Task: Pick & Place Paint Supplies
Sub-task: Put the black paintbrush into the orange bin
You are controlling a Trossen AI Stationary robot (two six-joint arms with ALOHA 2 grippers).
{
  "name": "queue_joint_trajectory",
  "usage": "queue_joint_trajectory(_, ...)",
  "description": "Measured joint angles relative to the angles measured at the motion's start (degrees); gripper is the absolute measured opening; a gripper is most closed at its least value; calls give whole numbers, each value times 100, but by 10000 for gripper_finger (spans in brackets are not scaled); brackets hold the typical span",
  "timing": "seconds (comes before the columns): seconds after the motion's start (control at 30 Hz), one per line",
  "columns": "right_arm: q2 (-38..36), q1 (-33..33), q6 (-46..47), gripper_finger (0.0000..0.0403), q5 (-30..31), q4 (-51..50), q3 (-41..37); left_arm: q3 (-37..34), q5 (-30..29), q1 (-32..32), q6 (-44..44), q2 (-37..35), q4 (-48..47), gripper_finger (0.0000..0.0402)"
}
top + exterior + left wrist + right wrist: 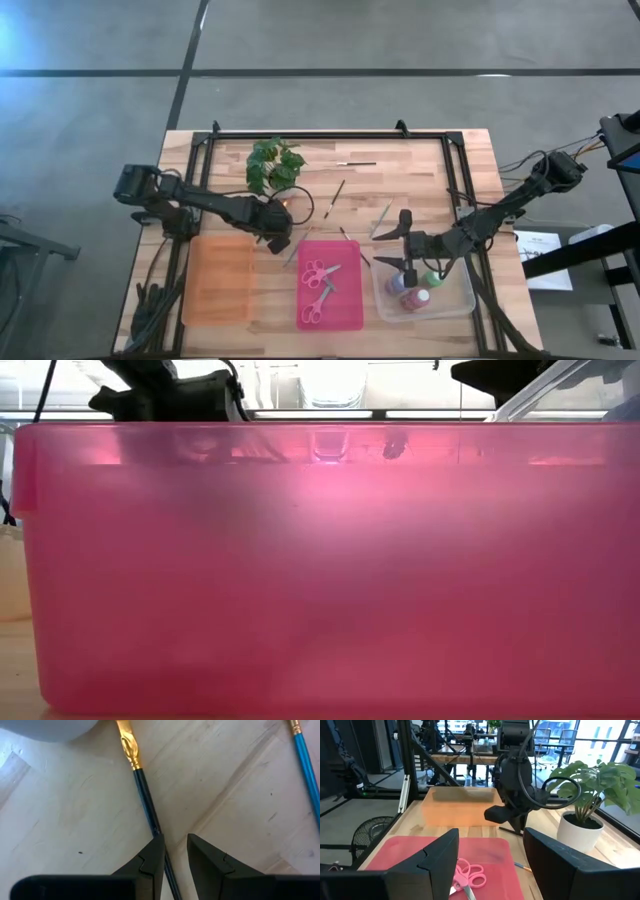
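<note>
A dark-handled brush (145,795) with a gold ferrule lies flat on the wood beside the plant's white pot (50,727). My left gripper (275,238) (175,837) points down over it, open by a narrow gap, with the handle running between its fingers, close to one of them. My right gripper (395,240) (490,835) hangs level and half open above the clear tray (460,300), which holds three paint bottles (415,298). Two pink scissors (320,285) (467,877) lie in the pink tray (345,315). More brushes (337,193) lie loose on the table. My left gripper comes from above, its fingers across the brush's dark handle (156,831), which passes under the tip of one finger (152,855). Whether that finger touches the handle I cannot tell. The brush lies flat on the table.
An orange tray (218,280) stands left of the pink tray, near the front edge. The potted plant (272,165) (592,785) stands just beyond my left gripper. A blue-handled brush (302,755) lies close by. The pink tray's wall (320,560) fills the low view.
</note>
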Motion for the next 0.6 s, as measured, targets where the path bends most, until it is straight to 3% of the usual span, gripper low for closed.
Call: queue_joint_trajectory(0.6, 0, 0, 11, 219, 13, 4, 2, 2, 93, 0, -196, 287, -68, 91)
